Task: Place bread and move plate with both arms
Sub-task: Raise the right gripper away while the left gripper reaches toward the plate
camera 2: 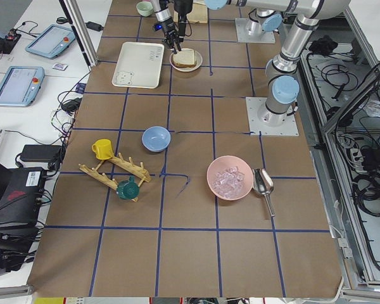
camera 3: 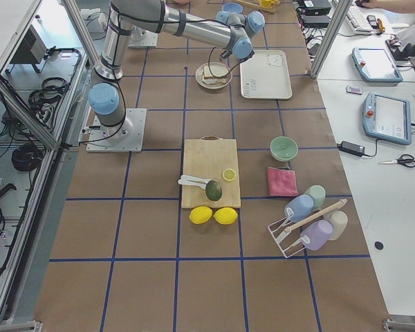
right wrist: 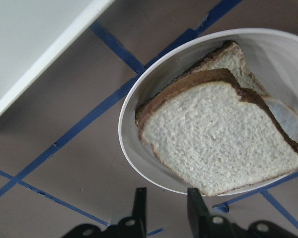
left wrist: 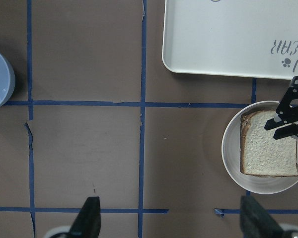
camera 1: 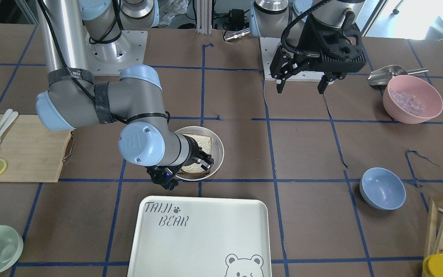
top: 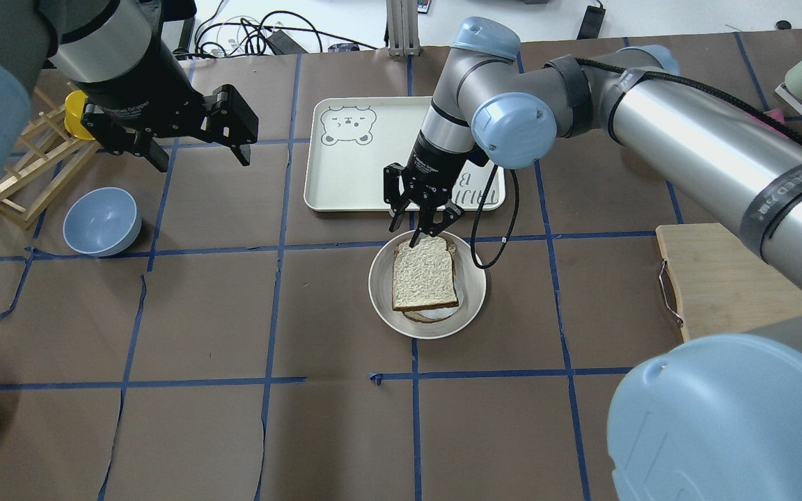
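Two slices sit stacked in the plate [top: 381, 303], which rests on the brown, blue-taped surface [top: 338, 431] around the middle of the overhead view. The bread [top: 425, 275] is the upper slice. Its plain speckled face is up and its dark crust runs round the edges, and it lies inside the rim, a little askew on the slice below [right wrist: 228, 55]. Only an edge and a corner of that lower slice show past it.

At the far edge of the bread is the right claw [right wrist: 166, 201], pointing down. Its two black fingers stand a narrow gap apart with nothing between them. They are well above the plate's far rim, and neither tip touches the bread. The right arm reaches in from the right of the overhead view, passing above a wooden board [top: 728, 278].

Just beyond the plate, and apart from it, lies the white bear tray [top: 345, 174].

Off to the robot's left, a blue bowl [top: 101, 221] stands on the surface, well apart from the plate. Farther back, the left claw [top: 199, 156] hangs in the air with its fingers spread wide and nothing in them. Behind it, a wooden rack [top: 25, 181] carries a yellow cup [top: 75, 111].
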